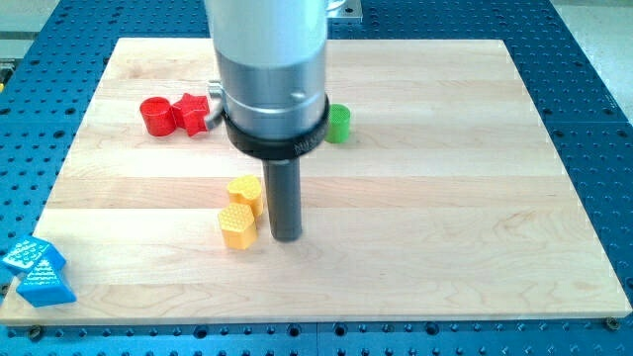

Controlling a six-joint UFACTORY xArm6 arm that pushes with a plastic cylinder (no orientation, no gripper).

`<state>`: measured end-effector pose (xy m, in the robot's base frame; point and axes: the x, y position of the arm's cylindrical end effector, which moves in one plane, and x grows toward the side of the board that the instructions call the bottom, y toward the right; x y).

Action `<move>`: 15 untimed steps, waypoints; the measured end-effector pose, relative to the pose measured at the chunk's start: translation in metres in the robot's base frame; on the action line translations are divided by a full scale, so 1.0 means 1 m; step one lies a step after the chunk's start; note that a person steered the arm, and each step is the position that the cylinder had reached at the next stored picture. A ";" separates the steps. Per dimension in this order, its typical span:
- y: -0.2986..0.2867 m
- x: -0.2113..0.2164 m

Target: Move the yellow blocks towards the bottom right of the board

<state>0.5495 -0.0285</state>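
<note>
Nearest the camera, at about 8 o'clock from the board's centre, two blue blocks sit at the lower-left corner of the wooden desk (445,198): a blue triangular block (45,287) at the very edge, and a second blue block (30,256) touching it just above, its shape hard to make out.

Further in, a little left of centre, are the two yellow blocks. The nearer yellow block (236,225) looks hexagonal or pentagonal; the farther yellow block (243,192) lies just beyond it at 12 o'clock, the two touching or almost so. My tip (287,237) rests on the desk immediately at 3 o'clock of the nearer yellow block, just beside it; whether it actually touches cannot be told. The dark rod rises from there into the arm's broad grey cylinder, which hides part of the board behind it. This arm carries no jaws, so nothing is spread, pressed together or pinched.

Farther back, toward 10 o'clock of the yellow pair, a red cylinder (155,116) and a red star-shaped block (191,113) stand side by side, touching. At about 1 o'clock of the yellow pair, a green cylinder (338,124) peeks out from behind the arm's housing.

Both yellow blocks lie well apart from the board's bottom right corner.
</note>
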 end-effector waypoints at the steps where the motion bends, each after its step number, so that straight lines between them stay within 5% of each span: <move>1: -0.031 0.046; 3: -0.124 0.013; 4: -0.110 -0.023; 6: 0.006 -0.023; 8: -0.014 -0.006; 10: 0.131 0.008; 11: 0.048 0.034; 12: 0.059 0.057; 13: 0.153 0.057; 14: 0.183 0.042; 15: 0.107 0.035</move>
<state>0.5842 0.0781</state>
